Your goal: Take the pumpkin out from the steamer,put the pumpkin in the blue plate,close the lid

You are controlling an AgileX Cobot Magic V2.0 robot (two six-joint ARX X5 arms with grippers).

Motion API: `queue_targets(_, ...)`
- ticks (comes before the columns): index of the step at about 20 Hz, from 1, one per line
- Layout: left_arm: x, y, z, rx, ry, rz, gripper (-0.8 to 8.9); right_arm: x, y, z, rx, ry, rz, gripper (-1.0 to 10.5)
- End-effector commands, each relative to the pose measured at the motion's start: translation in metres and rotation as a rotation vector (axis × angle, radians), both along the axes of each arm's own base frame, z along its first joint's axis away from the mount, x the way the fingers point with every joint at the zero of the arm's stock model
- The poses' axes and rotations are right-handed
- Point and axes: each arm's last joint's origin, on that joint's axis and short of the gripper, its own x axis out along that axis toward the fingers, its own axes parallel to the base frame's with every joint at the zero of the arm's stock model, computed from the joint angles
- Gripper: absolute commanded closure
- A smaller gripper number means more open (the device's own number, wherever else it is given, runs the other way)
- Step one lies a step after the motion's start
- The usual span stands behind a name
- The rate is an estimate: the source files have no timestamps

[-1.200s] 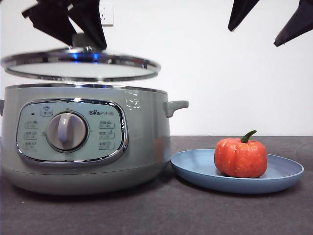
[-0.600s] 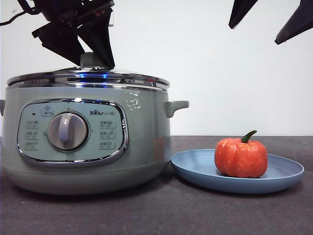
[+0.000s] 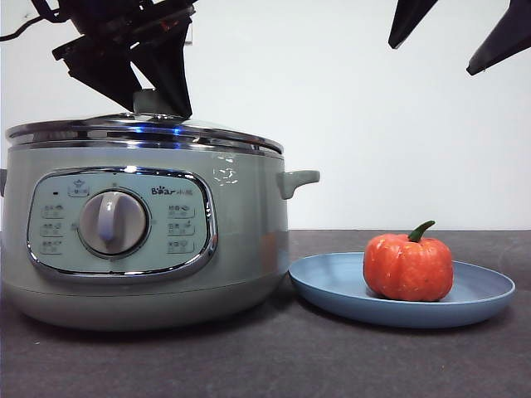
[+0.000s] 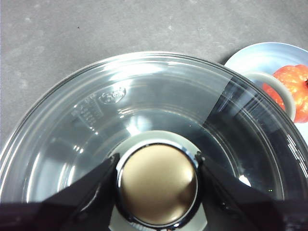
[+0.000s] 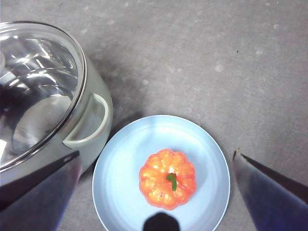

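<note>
The orange-red pumpkin sits on the blue plate, to the right of the sage-green steamer. The glass lid rests on the steamer's chrome rim. My left gripper is shut on the lid's pale green knob, one jaw on each side. My right gripper is open and empty, high above the plate. The right wrist view shows the pumpkin in the middle of the plate, with the lidded steamer beside it.
The steamer's side handle sticks out over the plate's near rim. Dark grey tabletop lies in front of the pot and plate. A white wall stands behind.
The lid, held by my left gripper, has come down from above the steamer and now rests on its rim. The right gripper, pumpkin and plate have not moved.
</note>
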Motion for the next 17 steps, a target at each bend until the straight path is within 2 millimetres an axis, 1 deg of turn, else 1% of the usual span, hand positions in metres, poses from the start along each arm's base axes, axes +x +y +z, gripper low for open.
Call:
queue_targets(1, 0.0005, -0.0022, -0.0039, 0.021, -0.001, -0.019, 8.22, 0.0, 0.0001, -0.0008, 0.007, 0.001, -0.007, 3.8)
queue_targets(4, 0.0008, -0.0058, -0.002, 0.006, -0.026, -0.028, 8.22, -0.0001, 0.0001, -0.0008, 0.009, 0.003, -0.008, 3.8)
queue_targets(10, -0.0062, -0.0111, -0.0051, 0.037, 0.008, -0.059, 8.22, -0.0001, 0.0001, -0.0008, 0.012, 0.005, -0.01, 3.8)
queue_targets(13, -0.0067, -0.0115, -0.0076, 0.048, 0.027, -0.062, 8.12, -0.0001, 0.0001, -0.0008, 0.012, 0.005, -0.01, 3.8)
queue_targets(14, -0.0064, -0.0117, -0.0087, 0.05, 0.033, -0.062, 7.91, -0.0001, 0.0001, -0.0009, 0.011, 0.006, -0.01, 3.8)
queue_targets(15, -0.0057, -0.0122, -0.01, 0.05, 0.038, -0.06, 6.85, -0.0002, 0.0001, -0.0009, 0.011, 0.006, -0.01, 3.8)
queue_targets(16, -0.0059, -0.0121, -0.0102, 0.051, 0.042, -0.059, 5.4, -0.0003, 0.0, -0.0011, 0.01, 0.008, -0.01, 3.8)
queue_targets(17, -0.006, -0.012, -0.0102, 0.05, 0.044, -0.056, 4.3, -0.0005, -0.0001, -0.0013, 0.009, 0.011, -0.01, 3.8)
